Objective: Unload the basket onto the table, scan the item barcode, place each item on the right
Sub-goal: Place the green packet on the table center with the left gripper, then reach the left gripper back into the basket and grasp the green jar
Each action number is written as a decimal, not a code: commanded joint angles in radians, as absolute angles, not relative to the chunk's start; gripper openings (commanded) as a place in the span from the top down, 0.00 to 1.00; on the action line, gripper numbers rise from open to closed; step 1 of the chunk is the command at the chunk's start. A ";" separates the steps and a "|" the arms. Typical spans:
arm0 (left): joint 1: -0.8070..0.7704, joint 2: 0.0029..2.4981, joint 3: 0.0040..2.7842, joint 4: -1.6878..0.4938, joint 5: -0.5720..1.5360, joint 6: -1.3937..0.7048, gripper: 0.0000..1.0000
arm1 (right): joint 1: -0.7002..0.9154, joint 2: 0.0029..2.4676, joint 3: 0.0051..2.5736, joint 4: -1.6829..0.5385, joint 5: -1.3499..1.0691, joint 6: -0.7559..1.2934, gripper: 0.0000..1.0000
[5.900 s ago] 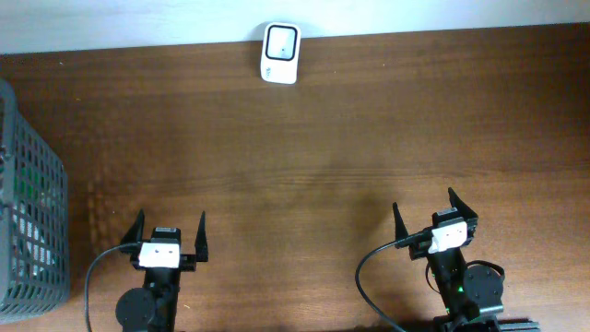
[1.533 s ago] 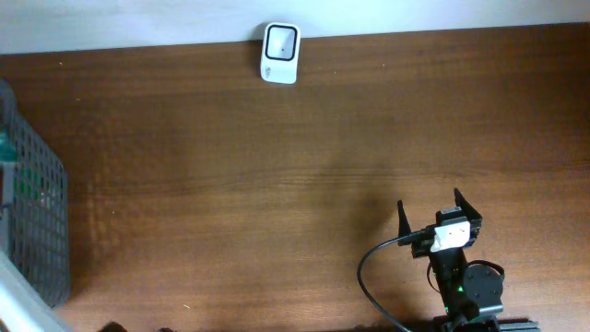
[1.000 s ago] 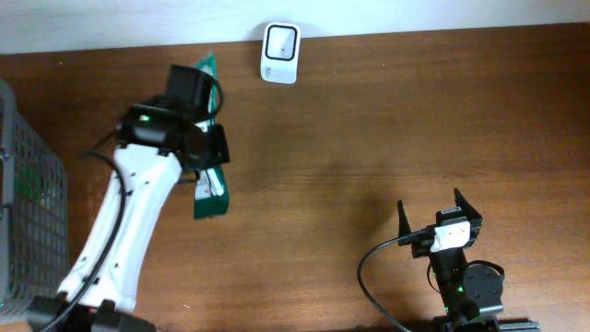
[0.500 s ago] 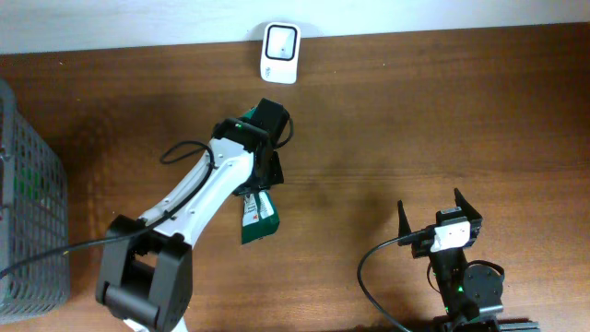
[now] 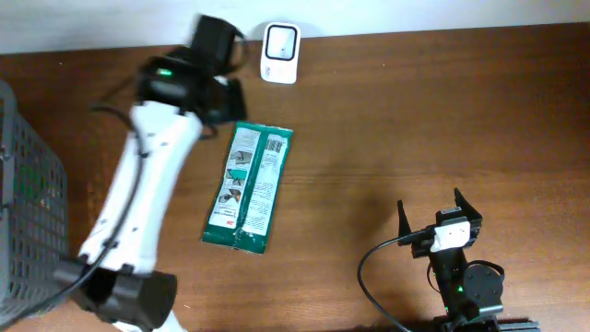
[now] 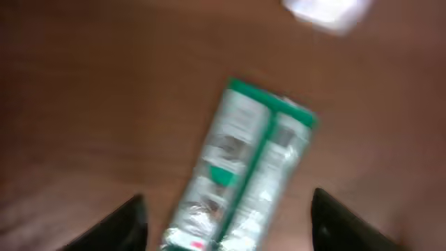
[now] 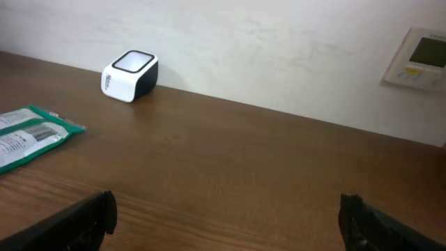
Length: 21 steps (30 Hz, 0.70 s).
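Overhead: green packet (image 5: 247,188) lay flat on table (image 5: 415,111), printed side up, near white scanner (image 5: 280,41), not facing it.

Left wrist: left gripper (image 6: 228,202) stood with jaws apart above packet, holding nothing.

Right wrist: right gripper (image 7: 226,209) stood wide, idle, well apart from packet.

Judged: scan outstanding; pickup and presentation to scanner remained.

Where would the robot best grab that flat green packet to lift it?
Probably from straight above, pinching the green packet across its narrow width near the end by the scanner: it lies flat, and the left gripper hangs open there.
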State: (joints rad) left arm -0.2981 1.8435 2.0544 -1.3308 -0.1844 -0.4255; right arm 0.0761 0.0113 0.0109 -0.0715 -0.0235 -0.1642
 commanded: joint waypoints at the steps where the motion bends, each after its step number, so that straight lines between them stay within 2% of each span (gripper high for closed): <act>1: -0.115 1.746 2.194 -1.359 -0.352 -0.408 0.30 | 0.072 0.004 0.006 -0.075 -0.022 -0.160 0.02; 6: 0.290 1.697 2.211 -1.329 -0.326 -0.412 0.30 | 0.072 0.004 0.006 -0.075 -0.022 -0.160 0.02; 8: 0.463 1.706 2.210 -1.312 -0.248 -0.425 0.30 | 0.072 0.004 0.006 -0.075 -0.022 -0.160 0.02; 11: 0.641 1.737 2.210 -1.296 -0.121 -0.409 0.30 | 0.072 0.004 0.006 -0.075 -0.022 -0.160 0.02; 15: 0.730 1.856 2.202 -1.335 -0.036 -0.307 0.34 | 0.072 0.004 0.006 -0.075 -0.022 -0.160 0.02; 21: 0.730 2.026 2.138 -1.293 -0.021 -0.199 0.38 | 0.072 0.004 0.006 -0.075 -0.022 -0.160 0.02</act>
